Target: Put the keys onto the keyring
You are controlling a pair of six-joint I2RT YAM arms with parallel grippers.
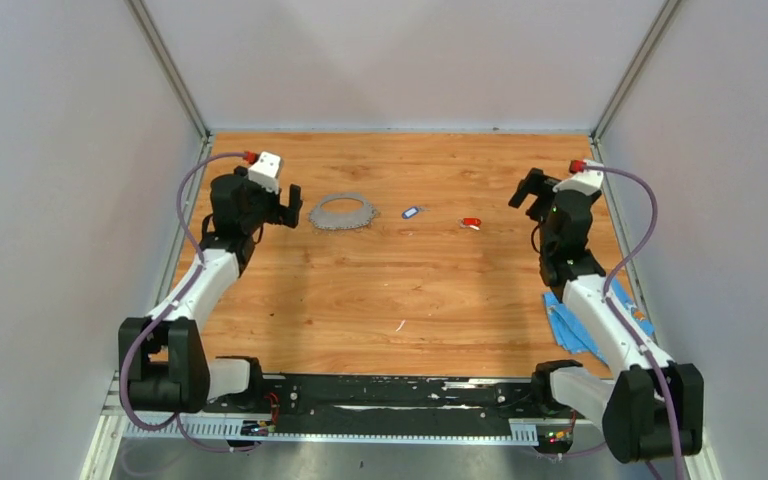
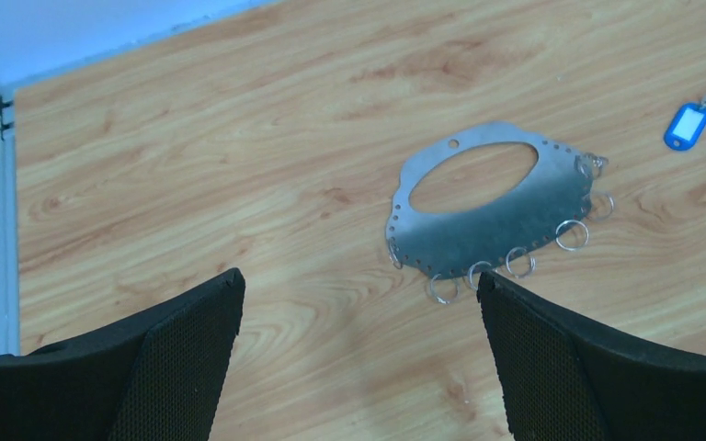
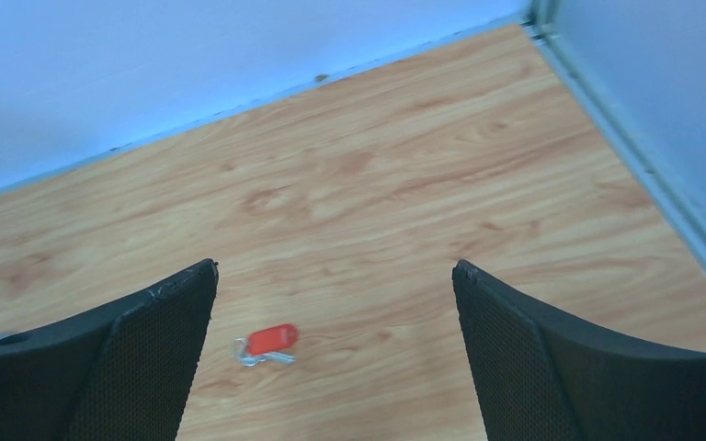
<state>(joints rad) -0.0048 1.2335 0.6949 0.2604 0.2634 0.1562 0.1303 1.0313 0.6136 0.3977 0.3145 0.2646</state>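
Two keys [image 1: 412, 212] [image 1: 471, 223], one keyring [image 1: 341, 212], one cloth [image 1: 563, 325]

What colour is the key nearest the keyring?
The key has a blue head with a white window; best seen in the left wrist view.

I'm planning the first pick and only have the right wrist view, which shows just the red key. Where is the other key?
Observer: The blue key lies left of the red key, apart from it.
Operator: And the ring?
Observer: The keyring lies flat further left, past the blue key, just right of the left gripper.
Operator: Is that gripper holding anything?
Observer: No, the left gripper is open with nothing between its fingers.
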